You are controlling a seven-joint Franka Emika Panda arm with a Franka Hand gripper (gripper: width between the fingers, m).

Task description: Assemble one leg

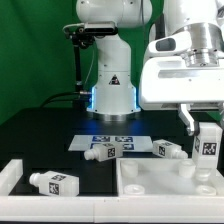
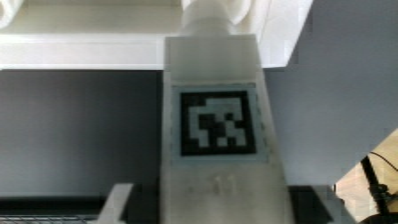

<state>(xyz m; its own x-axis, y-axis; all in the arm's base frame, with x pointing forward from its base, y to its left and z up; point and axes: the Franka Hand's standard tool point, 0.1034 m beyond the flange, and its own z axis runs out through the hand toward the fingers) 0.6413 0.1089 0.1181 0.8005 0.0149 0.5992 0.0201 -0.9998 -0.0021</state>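
Note:
My gripper [image 1: 203, 127] is shut on a leg [image 1: 208, 145], a stubby white block with a black-and-white tag, held upright over the right part of the white rimmed tabletop [image 1: 150, 187]. In the wrist view the held leg [image 2: 219, 115] fills the middle, running out from between my fingers [image 2: 135, 200] toward the tabletop's white surface [image 2: 89, 35]. Its far end and peg are hard to make out. Three more legs lie on the black table: one at the exterior view's left [image 1: 54, 183], two behind the tabletop [image 1: 105, 151] [image 1: 168, 149].
The marker board [image 1: 118, 141] lies flat behind the two middle legs. The robot's white base [image 1: 112, 88] stands at the back. A white raised rim [image 1: 10, 176] sits at the exterior view's far left edge. A green backdrop is behind.

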